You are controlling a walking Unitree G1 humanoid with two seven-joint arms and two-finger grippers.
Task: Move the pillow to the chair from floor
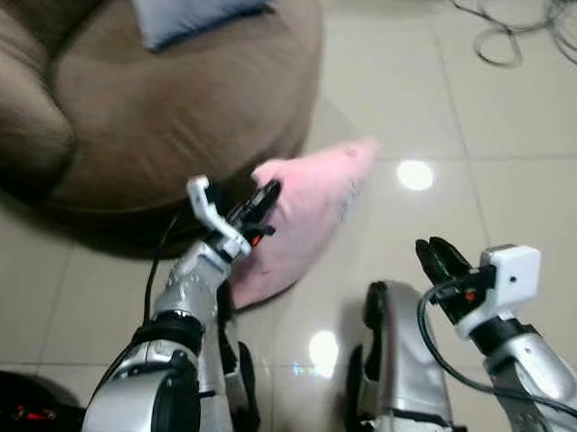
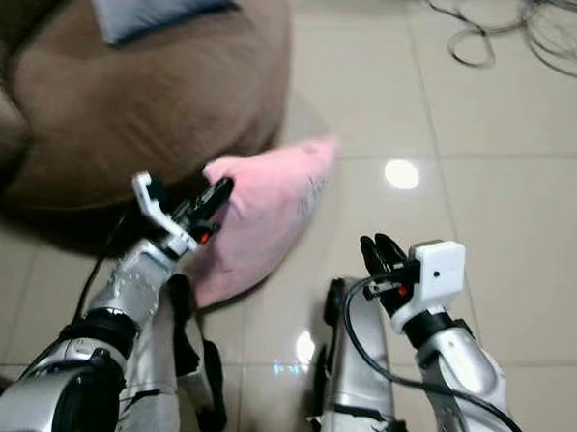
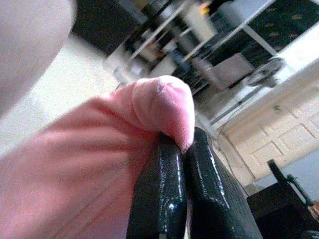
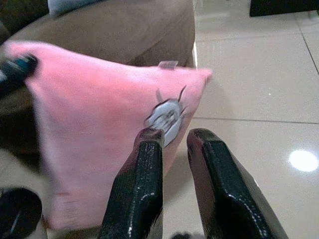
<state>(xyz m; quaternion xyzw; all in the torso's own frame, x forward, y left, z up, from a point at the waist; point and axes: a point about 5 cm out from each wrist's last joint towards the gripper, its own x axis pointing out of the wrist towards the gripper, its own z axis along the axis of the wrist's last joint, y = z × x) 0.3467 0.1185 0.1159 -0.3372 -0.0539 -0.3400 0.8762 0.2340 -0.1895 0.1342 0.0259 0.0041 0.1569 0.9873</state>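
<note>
I am pinching a corner of the pink pillow (image 1: 303, 212) in my left hand (image 1: 263, 197), fingers closed on fabric, tilting it off the floor (image 1: 526, 112) beside the chair (image 1: 169, 103). My right hand (image 1: 439, 258) is hovering slightly parted, empty, ready to support.

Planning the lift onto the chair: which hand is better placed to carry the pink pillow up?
Left. The left hand is shut on a corner of the pink pillow, right beside the brown chair. The right hand hangs apart from the pillow, holding nothing, farther from the chair.
</note>
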